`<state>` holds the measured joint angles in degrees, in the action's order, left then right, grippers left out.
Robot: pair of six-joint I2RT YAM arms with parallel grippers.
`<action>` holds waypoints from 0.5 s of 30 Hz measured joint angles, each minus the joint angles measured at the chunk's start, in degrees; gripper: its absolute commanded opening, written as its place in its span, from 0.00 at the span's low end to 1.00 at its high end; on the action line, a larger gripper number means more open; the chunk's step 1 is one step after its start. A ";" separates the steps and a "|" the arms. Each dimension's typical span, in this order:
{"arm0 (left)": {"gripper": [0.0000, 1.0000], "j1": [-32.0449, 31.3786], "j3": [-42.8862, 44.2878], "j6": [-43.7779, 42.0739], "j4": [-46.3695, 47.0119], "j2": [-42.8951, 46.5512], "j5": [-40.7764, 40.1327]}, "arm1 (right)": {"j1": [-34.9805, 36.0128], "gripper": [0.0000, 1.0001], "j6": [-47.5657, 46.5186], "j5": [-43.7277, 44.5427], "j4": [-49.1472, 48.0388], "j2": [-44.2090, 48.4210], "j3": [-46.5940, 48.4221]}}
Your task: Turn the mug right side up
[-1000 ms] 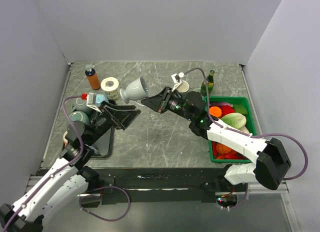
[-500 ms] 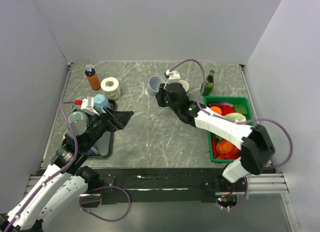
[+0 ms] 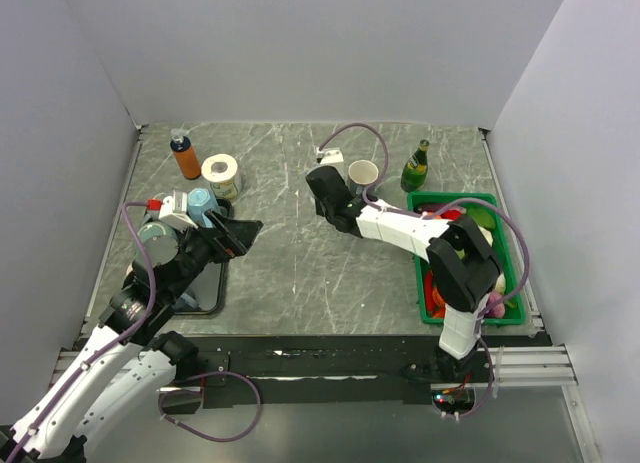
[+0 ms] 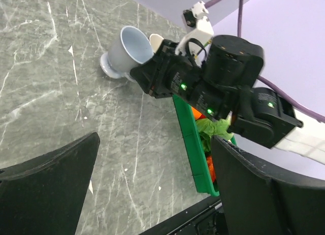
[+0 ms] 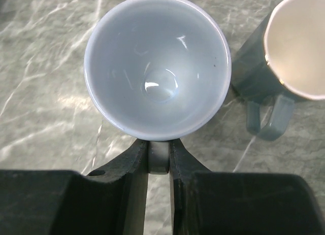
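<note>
Collision with the adjacent cup [image 5: 299, 47] was risked should the mug [image 5: 157, 67], clenched in the right claw [image 5: 159, 153], be released tilted.

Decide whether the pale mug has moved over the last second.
Yes. The mug shifted right, away from the tape roll, toward the dark mug; the right hand holds it upright there.
</note>
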<state>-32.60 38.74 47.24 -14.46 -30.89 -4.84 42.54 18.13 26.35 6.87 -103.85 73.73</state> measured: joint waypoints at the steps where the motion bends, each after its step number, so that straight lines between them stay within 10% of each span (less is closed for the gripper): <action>1: 0.96 0.00 -0.02 0.04 0.02 0.04 0.00 | -0.31 0.00 0.00 0.28 -0.07 -0.70 0.52; 15: 0.96 0.00 -0.13 0.44 0.00 -0.90 0.04 | -3.17 0.00 0.28 0.02 -1.03 -7.43 2.62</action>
<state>-32.60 38.61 47.68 -14.46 -31.79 -4.80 39.38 18.41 26.37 5.85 -111.28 76.36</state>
